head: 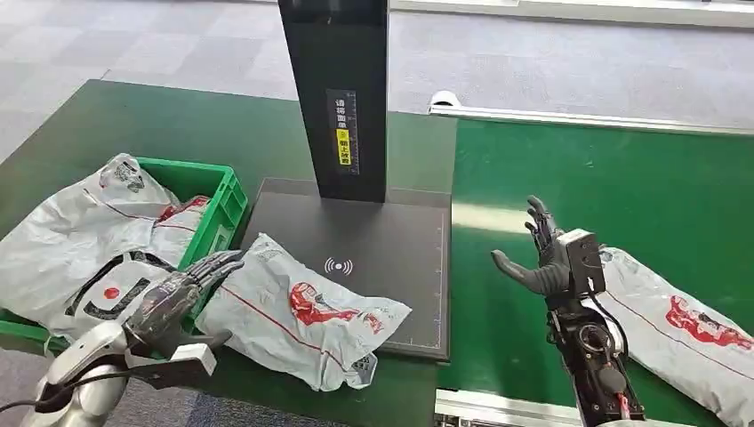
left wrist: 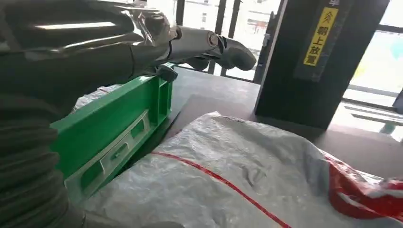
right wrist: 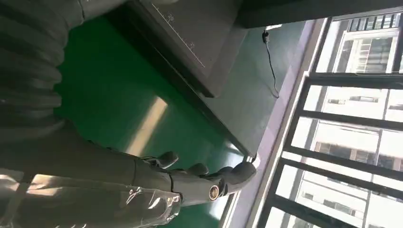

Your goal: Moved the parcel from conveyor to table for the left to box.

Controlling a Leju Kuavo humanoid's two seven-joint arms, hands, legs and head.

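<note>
1. Grey parcel [head: 298,316] is lying on the black scanner pad [head: 391,245], beside the green crate [head: 216,209].
2. Left hand [head: 182,298] is hovering at the parcel's 9 o'clock edge, fingers spread, holding nothing.
3. Right hand [head: 542,253] is hanging over the green conveyor [head: 605,187], fingers wide apart and empty.

Yellow label "朝上放置" on black scanner post [head: 335,89].

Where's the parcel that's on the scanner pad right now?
In the head view the parcel lies left of centre, half on the scanner pad, beside the green box, with the left hand at its edge.
</note>
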